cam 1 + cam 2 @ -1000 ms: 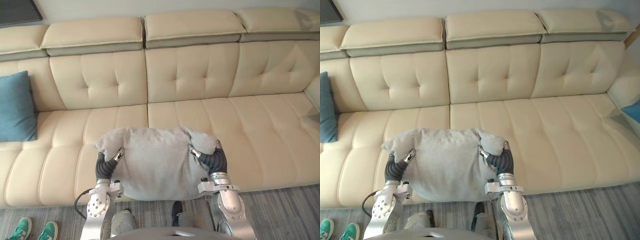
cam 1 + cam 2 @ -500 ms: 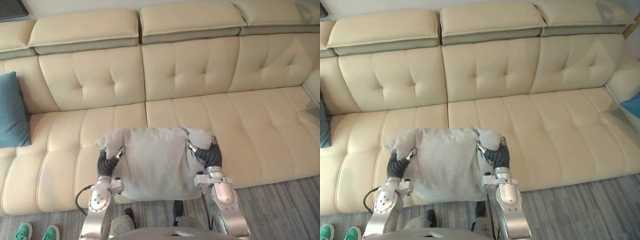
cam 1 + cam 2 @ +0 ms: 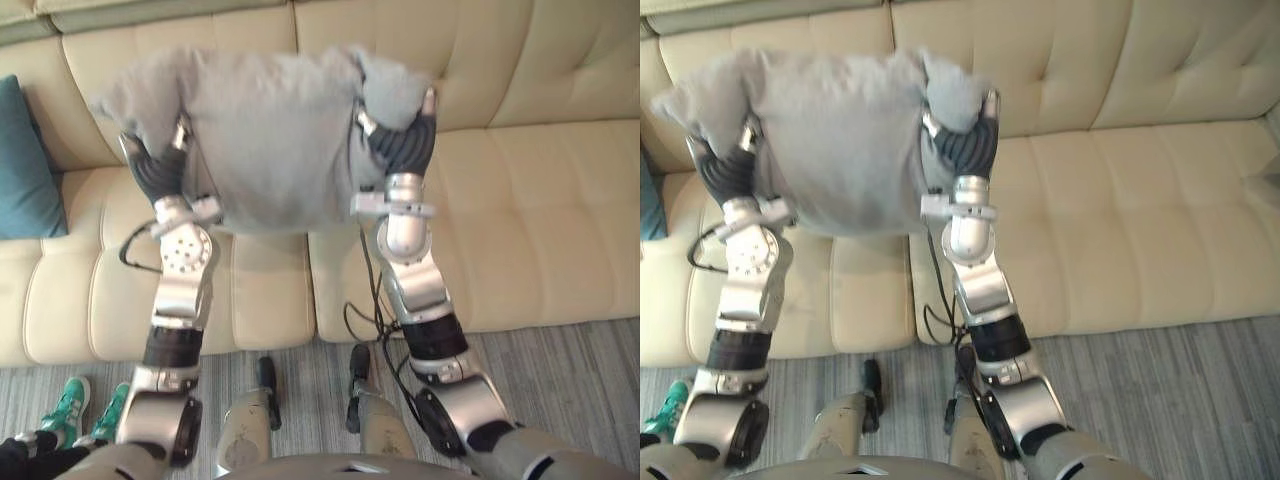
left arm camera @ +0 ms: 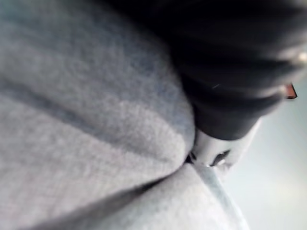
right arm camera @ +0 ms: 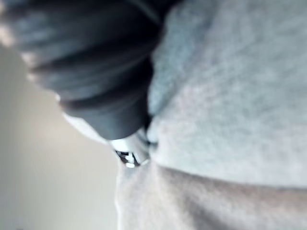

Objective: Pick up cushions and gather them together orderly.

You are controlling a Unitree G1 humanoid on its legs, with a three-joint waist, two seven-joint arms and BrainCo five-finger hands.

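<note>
Cushion [image 3: 265,130], grey and soft, was held clear of the sofa [image 3: 530,200], level with the tufted backrest and in front of it. It hung between both hands, one at each upper corner, and sagged below them towards the seat without touching it.

Left hand [image 3: 155,172] was clamped on the cushion's left corner. Its dark ribbed cover pressed against the side of the cushion, and a silver finger [image 3: 181,136] lay on the near face. The corner fabric bulged out above the hand. In the left wrist view, the cover sank into a deep fold of grey fabric.

Right hand [image 3: 402,148] was clamped on the right corner in the same manner. Silver fingers [image 3: 429,101] showed on the outer side and a further silver part on the near face, with the corner bunched into a lump between them. In the right wrist view, the fabric creased around the hand where it dug in.

Teal cushion [image 3: 25,165] stood upright against the backrest at the sofa's left end, well apart from the grey one. A person's green shoes [image 3: 65,405] showed on the grey floor [image 3: 560,370] near the sofa's front edge, on the left.
</note>
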